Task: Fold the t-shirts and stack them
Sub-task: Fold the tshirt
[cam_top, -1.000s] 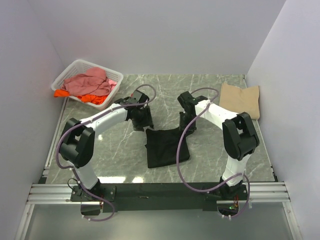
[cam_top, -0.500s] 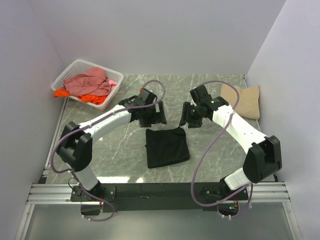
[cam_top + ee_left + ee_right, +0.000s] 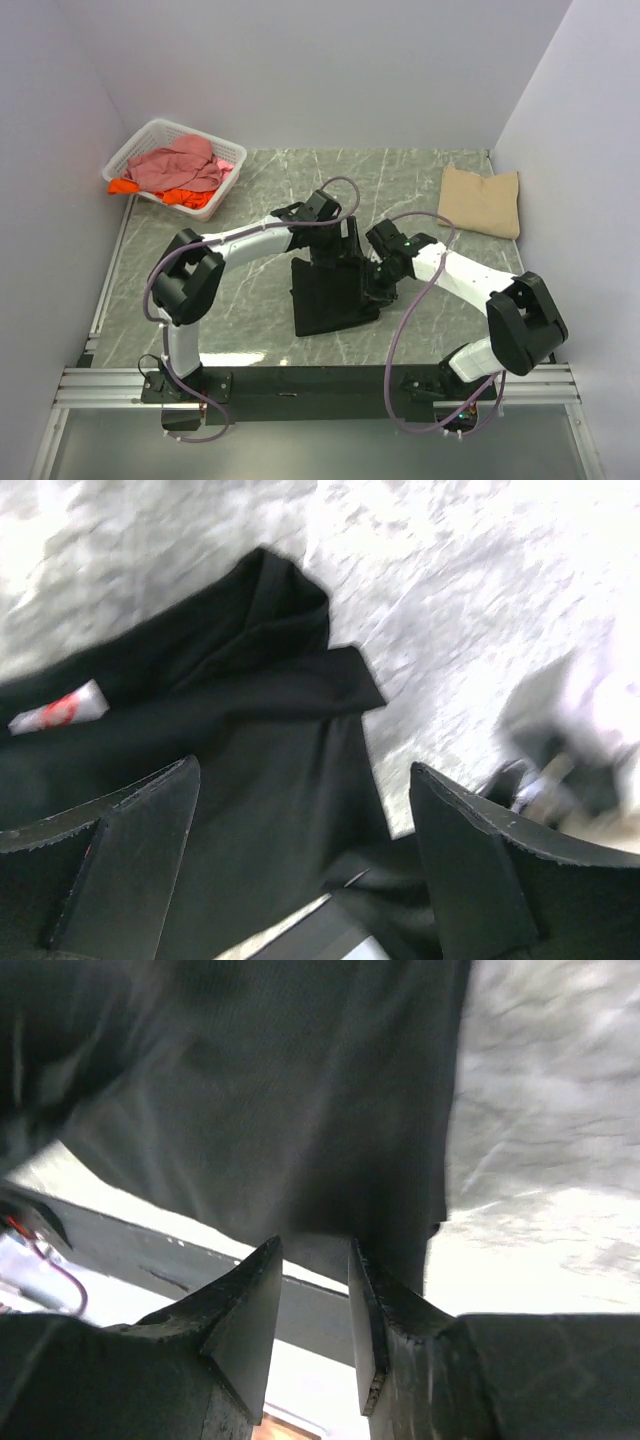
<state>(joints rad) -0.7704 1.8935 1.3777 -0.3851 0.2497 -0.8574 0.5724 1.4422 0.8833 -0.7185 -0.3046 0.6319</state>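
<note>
Lying near the middle of the desk (image 3: 250, 300), the black shirt (image 3: 325, 300) is folded into a rough square, and both arms reach in over it. From above, the left hand (image 3: 338, 248) sits at the shirt's far edge, and the right hand (image 3: 378, 288) sits at its right edge, the two close together. In the left wrist view the fingers (image 3: 110, 880) are spread wide with nothing between them. Black cloth lies rumpled beneath them, and a small white and red label (image 3: 58, 708) shows on it at the left. In the right wrist view the fingers (image 3: 245, 1320) are drawn close, leaving only a narrow gap, and the shirt's edge meets their tips. I cannot tell whether they pinch the cloth. A tan shirt (image 3: 482, 200) lies folded at the desk's far right corner, well apart from the arms. At the far left a white basket (image 3: 135, 150) holds a crumpled pink shirt (image 3: 180, 163) on top of an orange shirt (image 3: 190, 198), part of which hangs over the rim.
</note>
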